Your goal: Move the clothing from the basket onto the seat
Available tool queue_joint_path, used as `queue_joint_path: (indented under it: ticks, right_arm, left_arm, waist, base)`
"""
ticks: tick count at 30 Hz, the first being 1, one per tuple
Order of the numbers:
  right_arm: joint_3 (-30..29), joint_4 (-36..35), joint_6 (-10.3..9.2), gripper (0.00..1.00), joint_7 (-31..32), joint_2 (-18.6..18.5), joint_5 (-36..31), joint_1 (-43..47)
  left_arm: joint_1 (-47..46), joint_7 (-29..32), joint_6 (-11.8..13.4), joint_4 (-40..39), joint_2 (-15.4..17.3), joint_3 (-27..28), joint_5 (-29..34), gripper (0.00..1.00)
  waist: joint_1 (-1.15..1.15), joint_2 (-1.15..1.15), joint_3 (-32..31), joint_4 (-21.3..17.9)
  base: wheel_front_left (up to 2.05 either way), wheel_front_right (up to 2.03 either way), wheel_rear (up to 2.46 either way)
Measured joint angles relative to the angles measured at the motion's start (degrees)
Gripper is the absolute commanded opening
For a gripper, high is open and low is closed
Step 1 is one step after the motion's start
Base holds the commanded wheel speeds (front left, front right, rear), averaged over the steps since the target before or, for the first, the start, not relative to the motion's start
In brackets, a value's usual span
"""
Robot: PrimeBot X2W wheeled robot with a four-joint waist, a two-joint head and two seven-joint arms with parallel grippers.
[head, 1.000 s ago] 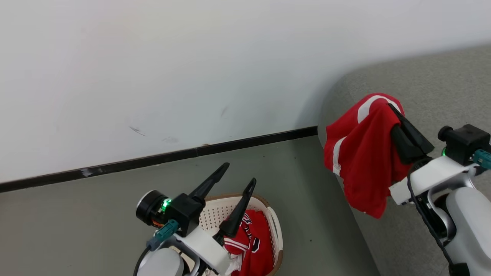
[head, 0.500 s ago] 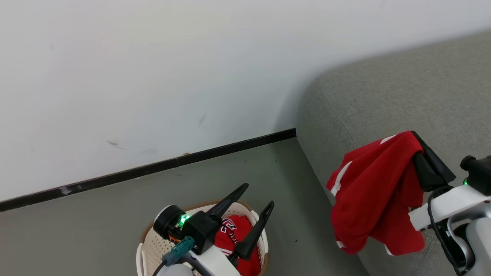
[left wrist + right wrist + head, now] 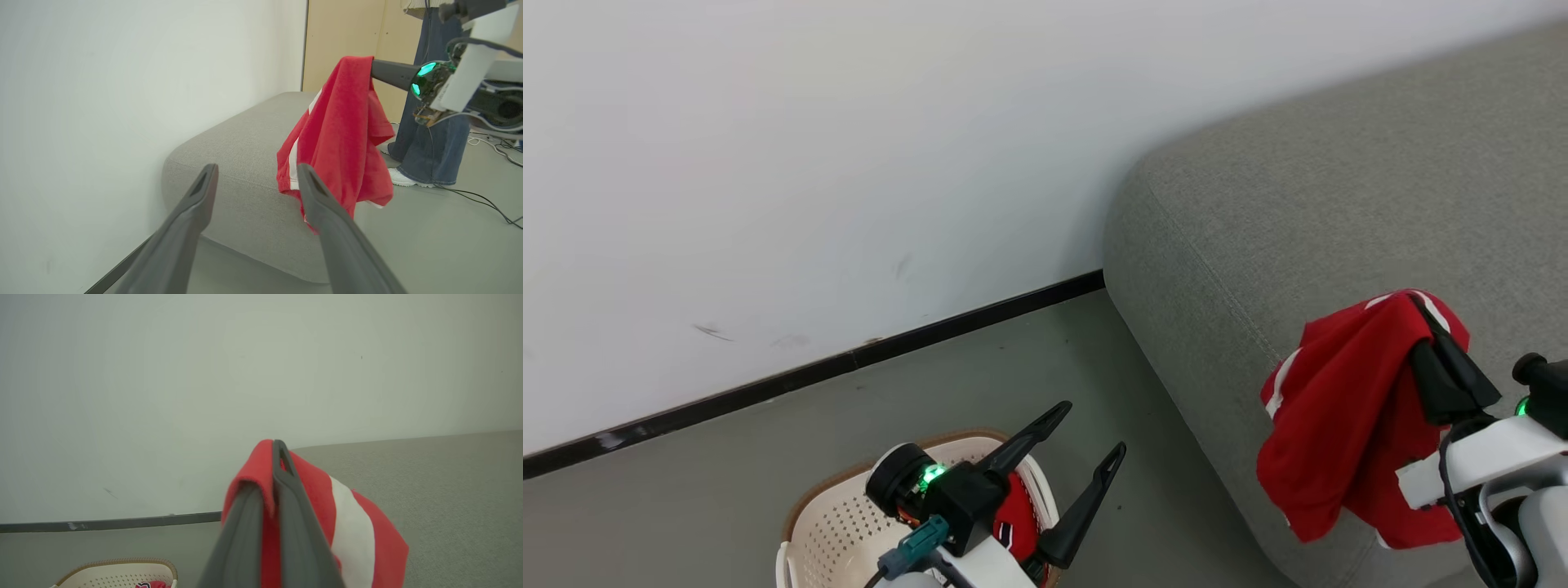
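A red garment with white stripes (image 3: 1339, 425) hangs from my right gripper (image 3: 1421, 314), which is shut on its top fold, over the front edge of the grey seat (image 3: 1298, 204). From the right wrist the shut gripper (image 3: 278, 451) pinches the clothing (image 3: 351, 535) above the seat (image 3: 449, 490). My left gripper (image 3: 1092, 427) is open and empty above the cream basket (image 3: 849, 474), where more red clothing (image 3: 1017, 518) lies. In the left wrist view the open gripper (image 3: 257, 169) points at the hanging garment (image 3: 339, 134) and the seat (image 3: 237, 143).
A white wall with a black skirting strip (image 3: 809, 371) runs behind the basket and the seat. A person in jeans and white shoes (image 3: 433, 122) stands beyond the seat, with cables (image 3: 490, 204) on the grey floor. The basket rim (image 3: 122, 565) shows at the lower left of the right wrist view.
The head view has swung, bringing more of the seat into it. My right gripper has carried the red garment lower and farther along the seat. The left gripper stays open over the basket.
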Motion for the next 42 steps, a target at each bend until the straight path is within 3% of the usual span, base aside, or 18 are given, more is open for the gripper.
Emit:
queue_joint_path:
  ticks: [6,12,23,42]
  right_arm:
    - [2.30,-0.66,0.00,0.00,0.12,-0.49,2.59,-0.92]
    - [2.11,-0.20,0.00,0.00,2.15,-1.47,9.37,-9.33]
    - [-6.58,6.98,0.00,0.00,7.59,-6.09,15.57,-26.54]
    - [-13.94,22.01,0.00,0.00,8.62,-14.03,13.66,-36.16]
  left_arm:
    - [0.52,-0.11,0.63,-0.97,-0.04,0.29,0.14,1.00]
    - [0.51,-0.12,1.89,-2.65,0.01,1.34,0.65,1.00]
    - [-1.78,-0.01,3.07,-6.42,0.59,1.68,2.59,1.00]
    - [-6.14,3.28,3.07,-11.96,2.19,0.09,6.94,1.00]
  waist:
    - [0.00,0.00,1.14,-0.46]
    - [0.00,0.00,3.11,-0.20]
    - [0.00,0.00,7.86,0.85]
    - [0.00,0.00,17.55,4.17]
  base:
    - [0.00,0.00,0.00]
    - [0.00,0.00,0.00]
    - [0.00,0.00,0.00]
    - [0.00,0.00,0.00]
